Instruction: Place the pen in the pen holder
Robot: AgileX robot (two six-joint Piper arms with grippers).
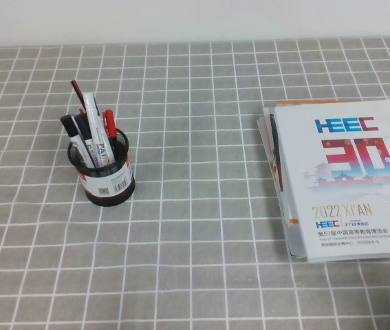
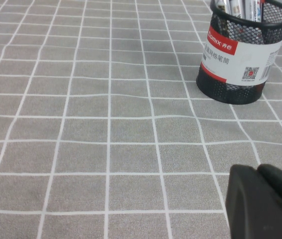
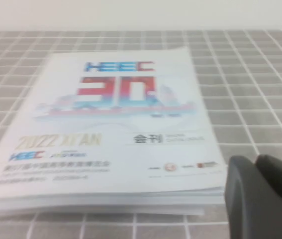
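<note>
Pen: the pen (image 1: 97, 130) stands in the pen holder (image 1: 106, 177) on the worktop's left half, long axis near upright, top leaning toward the far-left corner.
Holder company: black-capped markers (image 1: 71, 130) and thin red pens (image 1: 109, 122) share it.
High view only: both arms out of sight; booklets (image 1: 346, 175) stacked at the right edge.
Left wrist view: left gripper (image 2: 262, 204) low over cloth, near edge, apart from holder; fingers pressed together, empty.
Right wrist view: right gripper (image 3: 264, 199) just beside the booklets' corner; fingers together, empty.
Open room: checked tablecloth (image 1: 201, 206) bare between holder and booklets.
</note>
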